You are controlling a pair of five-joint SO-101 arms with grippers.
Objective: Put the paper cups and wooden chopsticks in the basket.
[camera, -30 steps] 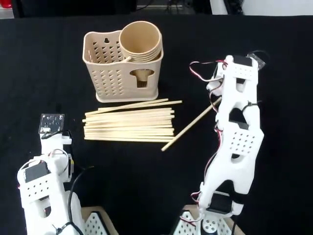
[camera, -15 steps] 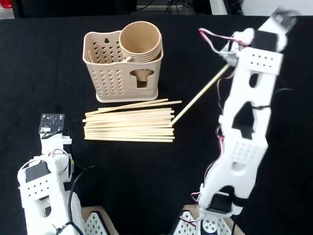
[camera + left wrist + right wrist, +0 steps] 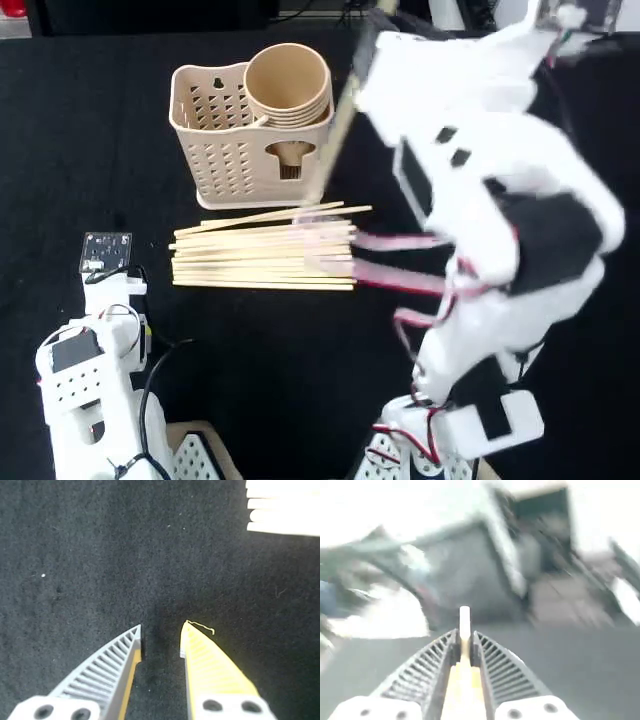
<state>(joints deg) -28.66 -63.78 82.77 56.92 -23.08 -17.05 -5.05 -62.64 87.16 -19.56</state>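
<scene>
The right claw [image 3: 464, 636] pinches one pale wooden chopstick [image 3: 338, 125], lifted and tilted just right of the beige perforated basket [image 3: 225, 150], which holds the stacked tan paper cups [image 3: 288, 85]. The other chopsticks [image 3: 265, 255] lie bundled on the black desk [image 3: 250, 370] just near of the basket. The left claw [image 3: 161, 632], narrowly parted and holding nothing, hovers over the desk at near left.

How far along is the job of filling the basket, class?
Done: the paper cups sit stacked in the basket. In hand: the right gripper is shut on one raised chopstick. Left: the pile of chopsticks lying before the basket; the left gripper is open and empty.
</scene>
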